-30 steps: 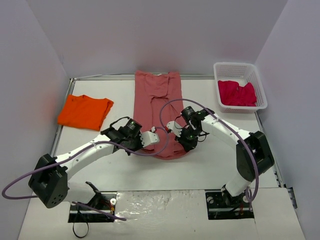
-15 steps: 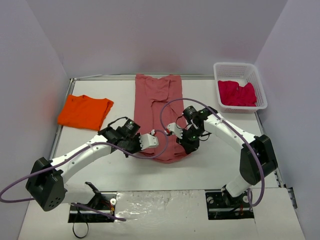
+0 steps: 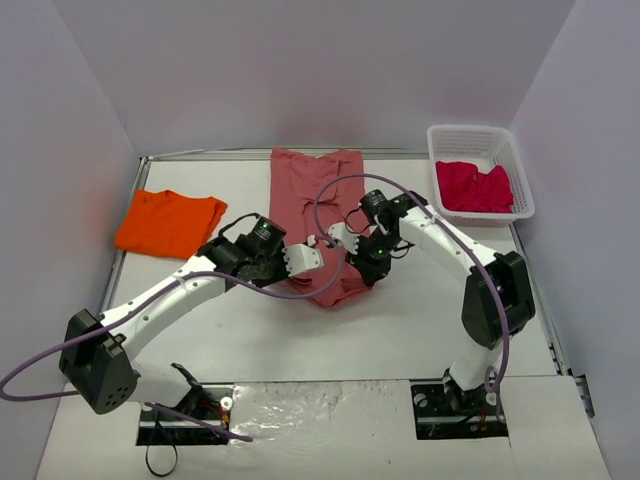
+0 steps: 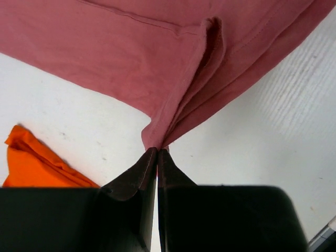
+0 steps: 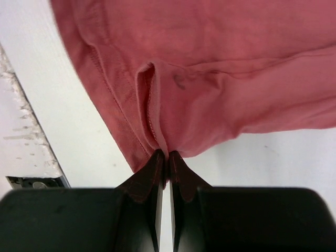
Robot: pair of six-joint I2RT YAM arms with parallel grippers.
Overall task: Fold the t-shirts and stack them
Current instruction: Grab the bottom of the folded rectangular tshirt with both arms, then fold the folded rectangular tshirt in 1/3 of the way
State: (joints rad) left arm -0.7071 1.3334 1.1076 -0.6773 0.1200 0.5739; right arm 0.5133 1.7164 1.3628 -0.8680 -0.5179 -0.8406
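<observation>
While both arms meet at the middle of the overhead frame, the brick-red t-shirt (image 3: 312,185) lies as a long narrow strip from the upper centre of the table (image 3: 420,330) down to where they hold it. The left gripper (image 4: 157,152) has its jaws pressed together on a pinch of the shirt's edge, and the cloth fans out from the tips in soft pleats. The right gripper (image 5: 168,154) is likewise closed tight on a gathered fold beside a stitched seam. The two pinches sit near each other at the strip's lower end, which looks raised off the surface.

The orange t-shirt (image 3: 170,222) lies folded flat at the left of the frame, well apart. The crimson-pink t-shirt (image 3: 473,187) is bunched inside the white basket (image 3: 480,133) at the upper right.

The cloth looks light, limp and thin. It should drape and sag between the two grips rather than hold a shape, and it will crease wherever it is bunched. It seems grippy enough not to slide out of closed jaws. The best holds are probably on the hem or seam, through every layer, with the pinches spread toward the strip's two corners so that the edge travels straight.
</observation>
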